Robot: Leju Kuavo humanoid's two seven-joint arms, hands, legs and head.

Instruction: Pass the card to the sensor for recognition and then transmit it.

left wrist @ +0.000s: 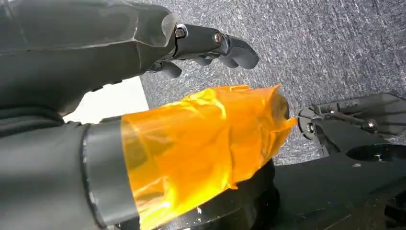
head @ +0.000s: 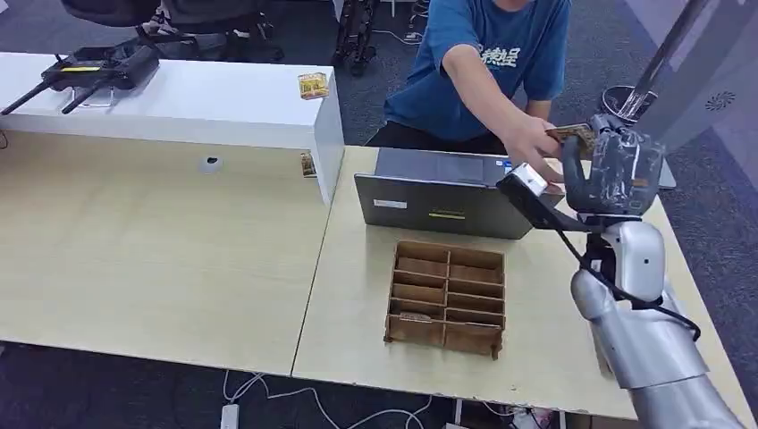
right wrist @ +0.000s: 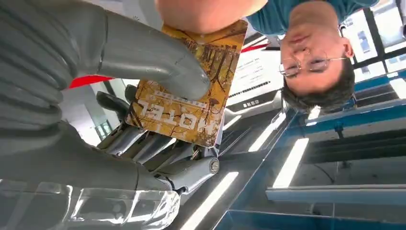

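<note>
My right hand (head: 617, 165) is raised over the table's far right, beside the laptop. It pinches a brown-and-yellow card (head: 572, 134) between thumb and fingers. In the right wrist view the card (right wrist: 182, 105) shows upside-down print, with my thumb (right wrist: 158, 62) pressed on its face. A person in a blue shirt reaches across, and their hand (head: 532, 138) grips the card's far end (right wrist: 206, 12). My left hand (left wrist: 143, 86) hangs over grey carpet, its thumb wrapped in orange tape (left wrist: 201, 143), its dark fingers (left wrist: 215, 43) loosely bent around nothing.
A grey laptop (head: 438, 192) lies on the wooden table (head: 357, 295) in front of the person. Nearer me stands a wooden compartment tray (head: 447, 295). A white counter (head: 179, 98) with a black antenna device (head: 98, 67) is at the back left.
</note>
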